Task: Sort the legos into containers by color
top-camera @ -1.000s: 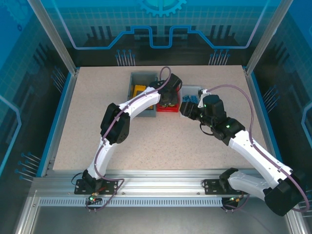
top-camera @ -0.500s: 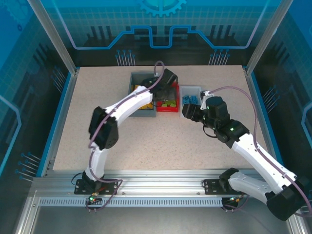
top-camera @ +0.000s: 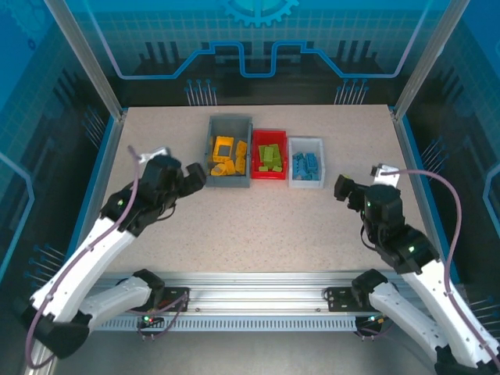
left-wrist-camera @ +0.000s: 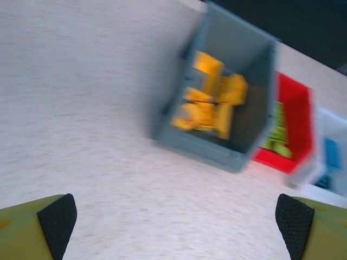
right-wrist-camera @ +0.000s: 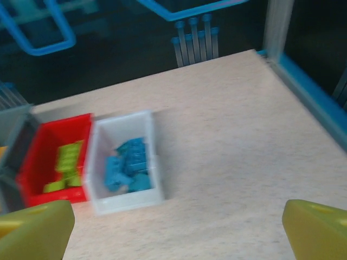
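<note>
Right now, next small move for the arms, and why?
Probably park both arms. Yellow bricks lie in the gray bin, green bricks in the red bin, blue bricks in the white bin; I see none loose. Left gripper and right gripper look open.

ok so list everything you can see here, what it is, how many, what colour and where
table: one, speckled beige, under everything
gray bin: one, gray, far centre, left end of the row
red bin: one, red, middle of the row
white bin: one, white, right end of the row
orange legos: several, orange-yellow, in the gray bin
green legos: several, lime, in the red bin
blue legos: several, blue, in the white bin
left arm: one, white, left of the bins, jaws open, empty
right arm: one, white, right of the bins, jaws open, empty
</note>
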Controlling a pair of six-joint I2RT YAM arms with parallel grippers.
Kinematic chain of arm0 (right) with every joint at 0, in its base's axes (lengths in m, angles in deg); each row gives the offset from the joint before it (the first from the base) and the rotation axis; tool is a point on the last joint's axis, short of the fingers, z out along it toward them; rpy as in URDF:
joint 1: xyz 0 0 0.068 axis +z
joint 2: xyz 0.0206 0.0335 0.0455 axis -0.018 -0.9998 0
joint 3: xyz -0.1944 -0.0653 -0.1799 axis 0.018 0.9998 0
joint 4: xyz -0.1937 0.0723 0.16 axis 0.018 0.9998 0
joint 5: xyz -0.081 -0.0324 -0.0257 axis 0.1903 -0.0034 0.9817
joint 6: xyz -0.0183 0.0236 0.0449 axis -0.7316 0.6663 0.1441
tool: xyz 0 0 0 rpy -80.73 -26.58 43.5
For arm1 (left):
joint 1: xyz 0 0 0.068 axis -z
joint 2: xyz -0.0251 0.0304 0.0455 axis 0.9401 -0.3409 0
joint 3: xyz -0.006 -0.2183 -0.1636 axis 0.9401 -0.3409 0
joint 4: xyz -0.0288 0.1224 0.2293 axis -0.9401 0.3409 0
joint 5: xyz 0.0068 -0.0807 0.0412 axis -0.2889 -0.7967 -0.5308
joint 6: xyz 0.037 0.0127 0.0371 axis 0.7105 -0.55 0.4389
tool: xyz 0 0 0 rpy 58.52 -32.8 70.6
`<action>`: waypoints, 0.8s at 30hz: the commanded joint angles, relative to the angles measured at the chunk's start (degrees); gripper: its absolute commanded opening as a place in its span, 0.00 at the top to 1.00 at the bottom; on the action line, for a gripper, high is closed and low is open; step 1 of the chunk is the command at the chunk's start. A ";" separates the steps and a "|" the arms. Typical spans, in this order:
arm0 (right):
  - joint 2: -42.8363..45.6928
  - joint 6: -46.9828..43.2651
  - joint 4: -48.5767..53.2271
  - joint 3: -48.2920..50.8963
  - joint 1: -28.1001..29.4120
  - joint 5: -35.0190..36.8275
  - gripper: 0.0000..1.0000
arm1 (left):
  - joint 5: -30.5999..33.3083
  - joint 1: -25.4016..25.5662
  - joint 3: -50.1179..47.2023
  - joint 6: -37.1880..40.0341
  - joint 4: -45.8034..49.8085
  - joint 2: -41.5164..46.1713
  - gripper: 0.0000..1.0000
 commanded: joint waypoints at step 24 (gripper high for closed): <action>-49.89 -21.79 -86.90 27.31 -24.59 -27.76 0.00 | -12.45 -26.50 -43.11 36.70 -103.74 -32.02 0.01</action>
